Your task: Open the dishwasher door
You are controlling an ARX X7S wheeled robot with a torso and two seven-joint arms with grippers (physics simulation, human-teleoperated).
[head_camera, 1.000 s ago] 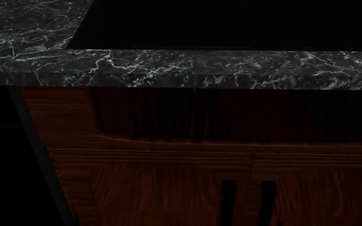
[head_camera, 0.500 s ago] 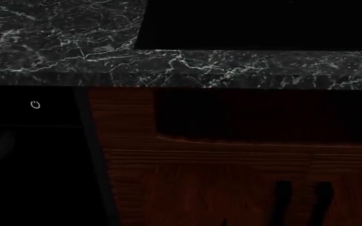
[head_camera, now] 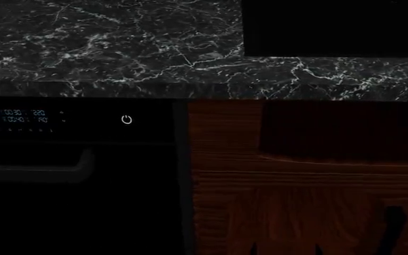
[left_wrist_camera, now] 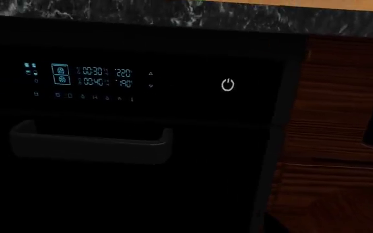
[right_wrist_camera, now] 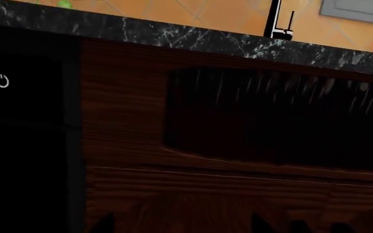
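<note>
The dishwasher door (head_camera: 76,175) fills the lower left of the head view, a glossy black front shut flush under the dark marble bench (head_camera: 104,48), with reddish-brown cabinet fronts (head_camera: 296,180) just beside it on the right. Its grey bar handle (left_wrist_camera: 89,143) runs across the door below the blue display (left_wrist_camera: 79,77) and the white power icon (left_wrist_camera: 228,85), and the left wrist view faces it squarely. The step in hand looks like the approach, with nothing on the handle yet. To do it well, I would bring the left arm straight in at handle height, spread the pincer wide enough to clear the bar, close around its middle rather than its rounded end, then pull outward and down along the door's hinge arc. The right pincer's fingertips show spread apart at the bottom edge of the right wrist view, but I cannot tell how wide the left one stands, and no picture shows one holding or touching anything.
</note>
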